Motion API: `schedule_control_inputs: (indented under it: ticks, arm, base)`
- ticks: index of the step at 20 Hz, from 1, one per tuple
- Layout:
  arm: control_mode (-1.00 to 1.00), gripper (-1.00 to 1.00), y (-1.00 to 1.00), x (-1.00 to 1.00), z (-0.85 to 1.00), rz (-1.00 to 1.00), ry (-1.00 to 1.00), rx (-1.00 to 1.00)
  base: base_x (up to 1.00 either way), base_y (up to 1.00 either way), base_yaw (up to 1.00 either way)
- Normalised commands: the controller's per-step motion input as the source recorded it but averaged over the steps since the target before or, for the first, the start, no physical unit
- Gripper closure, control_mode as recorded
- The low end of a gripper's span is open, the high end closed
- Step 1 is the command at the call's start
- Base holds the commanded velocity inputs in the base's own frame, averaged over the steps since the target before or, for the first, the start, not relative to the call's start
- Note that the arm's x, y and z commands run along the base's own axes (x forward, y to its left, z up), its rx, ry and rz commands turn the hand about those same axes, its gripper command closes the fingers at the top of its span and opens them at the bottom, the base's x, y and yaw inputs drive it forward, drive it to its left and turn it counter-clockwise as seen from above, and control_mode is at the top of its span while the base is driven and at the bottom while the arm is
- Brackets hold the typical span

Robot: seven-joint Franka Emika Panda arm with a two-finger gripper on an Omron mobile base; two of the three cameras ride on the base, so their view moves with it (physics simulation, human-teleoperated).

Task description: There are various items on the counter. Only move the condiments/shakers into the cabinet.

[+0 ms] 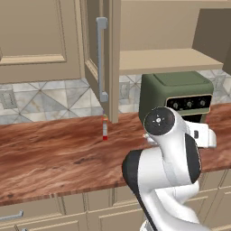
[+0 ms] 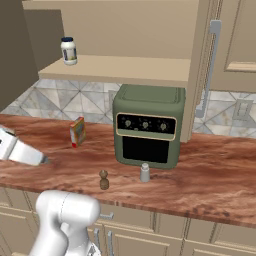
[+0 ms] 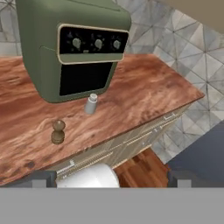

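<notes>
On the counter (image 2: 210, 175), before the oven (image 2: 147, 125): mill (image 2: 103, 179) and shaker (image 2: 144, 172); jar (image 2: 68, 50) already shelved.
Gripper (image 3: 111, 181) wide, empty; mill probably light, rigid, tippy — grasp its narrow waist.

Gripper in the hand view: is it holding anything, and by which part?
Nothing is held. The gripper is open, hovering off the counter's front edge, apart from the brown turned-wood pepper mill and pale grey shaker.

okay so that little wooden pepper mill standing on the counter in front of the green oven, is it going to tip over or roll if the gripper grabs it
The pepper mill stands upright, narrow and knobbed on top, so a nudge high up would probably tip it. Its turned, round body would likely roll on the counter once down. The waisted shape may slip between flat fingers; gripping low on the wider base seems safer.
</notes>
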Motion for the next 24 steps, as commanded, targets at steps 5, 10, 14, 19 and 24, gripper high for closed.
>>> schedule_control_inputs:
  ticks: [5, 10, 14, 19, 24]
  arm:
    - [-1.00, -1.00, 0.36, -0.20, -0.75, -0.12, -0.05, -0.03]
    - [-1.00, -1.00, 0.48, 0.06, -0.59, -0.09, -0.08, -0.06]
    - [-1.00, -1.00, 0.36, 0.36, -0.41, -0.08, -0.09, -0.14]
    - [-1.00, -1.00, 0.23, 0.62, -0.33, -0.07, -0.05, -0.14]
    - [-1.00, -1.00, 0.02, 0.80, -0.15, -0.12, 0.00, -0.06]
  base:
    - [0.00, 0.00, 0.00]
    - [0.00, 0.00, 0.00]
    - [0.00, 0.00, 0.00]
    - [0.00, 0.00, 0.00]
    - [0.00, 0.00, 0.00]
